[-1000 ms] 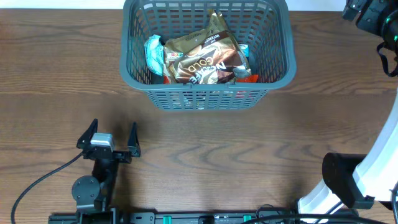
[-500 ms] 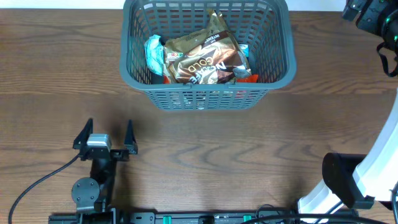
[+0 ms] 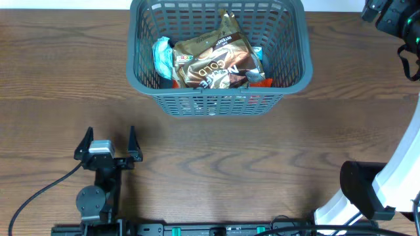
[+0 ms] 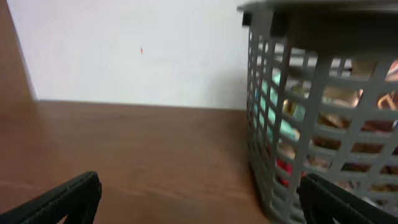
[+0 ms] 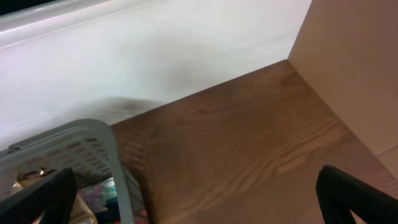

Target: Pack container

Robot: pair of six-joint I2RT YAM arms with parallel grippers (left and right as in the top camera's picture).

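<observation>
Brown wood-grain desk (image 3: 210,164) runs across your whole overhead view, and a white wall (image 4: 137,50) stands behind it in the wrist views. Low on the left is your black left arm (image 3: 98,190), with a black cable (image 3: 39,193) curving off toward the near-left edge. Your left jaws are spread wide over bare desk, gripping nothing and well apart from everything else. The left wrist camera puts the black fingertips (image 4: 68,204) in the bottom corners, with the basket wall ahead on the right.

At centre, by the far edge of the desk, is the container (image 3: 216,101) (image 4: 311,124). It is a large dark grey rectangular plastic basket with slotted lattice walls and a thick rim, standing upright. Inside, a glossy brown-and-gold pouch (image 3: 216,62) lies on top, a teal packet (image 3: 162,58) sits by the left wall, and a red-orange wrapper (image 3: 262,82) shows at the near-right corner.

In the top right corner is your right arm (image 3: 394,16), beyond the basket's far-right corner. Your right jaws are also spread, with nothing between them. The right wrist camera shows the basket's rim corner (image 5: 68,140) at lower left.
</observation>
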